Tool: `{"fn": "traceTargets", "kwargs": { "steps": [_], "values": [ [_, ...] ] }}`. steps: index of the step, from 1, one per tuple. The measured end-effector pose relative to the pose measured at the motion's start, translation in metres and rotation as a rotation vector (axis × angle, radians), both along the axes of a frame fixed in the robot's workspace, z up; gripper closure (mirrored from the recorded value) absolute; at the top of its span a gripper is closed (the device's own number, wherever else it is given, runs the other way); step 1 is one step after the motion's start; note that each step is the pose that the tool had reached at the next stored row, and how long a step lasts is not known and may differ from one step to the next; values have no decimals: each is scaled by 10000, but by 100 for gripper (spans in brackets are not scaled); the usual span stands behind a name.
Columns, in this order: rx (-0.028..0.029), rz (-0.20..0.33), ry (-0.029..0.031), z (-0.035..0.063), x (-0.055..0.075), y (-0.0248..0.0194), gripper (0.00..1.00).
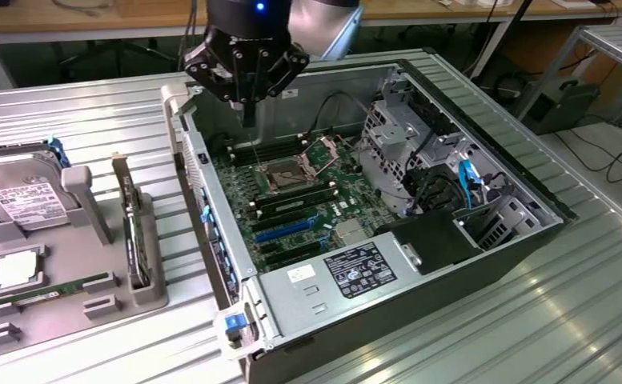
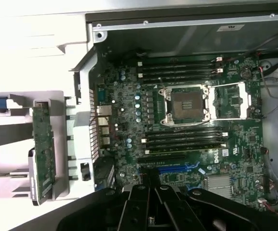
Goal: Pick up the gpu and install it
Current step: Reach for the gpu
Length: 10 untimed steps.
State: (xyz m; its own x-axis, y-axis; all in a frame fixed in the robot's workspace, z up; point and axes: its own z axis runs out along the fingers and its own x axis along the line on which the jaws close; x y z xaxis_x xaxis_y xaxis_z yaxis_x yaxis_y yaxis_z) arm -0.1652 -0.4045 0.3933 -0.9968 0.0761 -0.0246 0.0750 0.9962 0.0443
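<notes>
Noted: gpu (image 1: pixel 131 236) (image 2: pixel 43 144) standing on edge in grey holder (image 1: pixel 97 308) on tabletop (image 1: pixel 76 112), just beside open computer case (image 1: pixel 198 188). Tool (image 1: pixel 249 112) (image 2: pixel 150 202) closed, empty, poised above motherboard (image 1: pixel 289 200). Risk: off-centre pinch tipping thin gpu; snagging case wall.

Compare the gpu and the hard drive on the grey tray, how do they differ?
The gpu stands on edge in a slot; the hard drive rests with its broad face up. The gpu is a thin dark card; the hard drive is a thicker silver block with a white label. Both sit in the grey tray.
</notes>
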Motion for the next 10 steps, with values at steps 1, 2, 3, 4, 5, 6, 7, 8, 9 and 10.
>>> {"fn": "traceTargets", "kwargs": {
  "steps": [1, 2, 3, 4, 5, 6, 7, 8, 9, 10],
  "values": [
    [0, -2, 0, 0, -90, -9, 89],
    [1, -1, -1, -1, -153, -17, 89],
    [1, 0, -1, -1, -203, -23, 89],
    [-1, -2, 0, 0, -272, -29, 89],
    [0, -2, 0, 0, -317, -34, 89],
    [1, -2, -1, 0, -364, -39, 89],
    [1, 0, -1, -1, -435, -46, 89],
    [-1, -2, 1, 0, -496, -52, 89],
    [-1, -2, 0, 0, -537, -56, 89],
    [0, -2, 0, -2, -582, -60, 89]
  ]
}}
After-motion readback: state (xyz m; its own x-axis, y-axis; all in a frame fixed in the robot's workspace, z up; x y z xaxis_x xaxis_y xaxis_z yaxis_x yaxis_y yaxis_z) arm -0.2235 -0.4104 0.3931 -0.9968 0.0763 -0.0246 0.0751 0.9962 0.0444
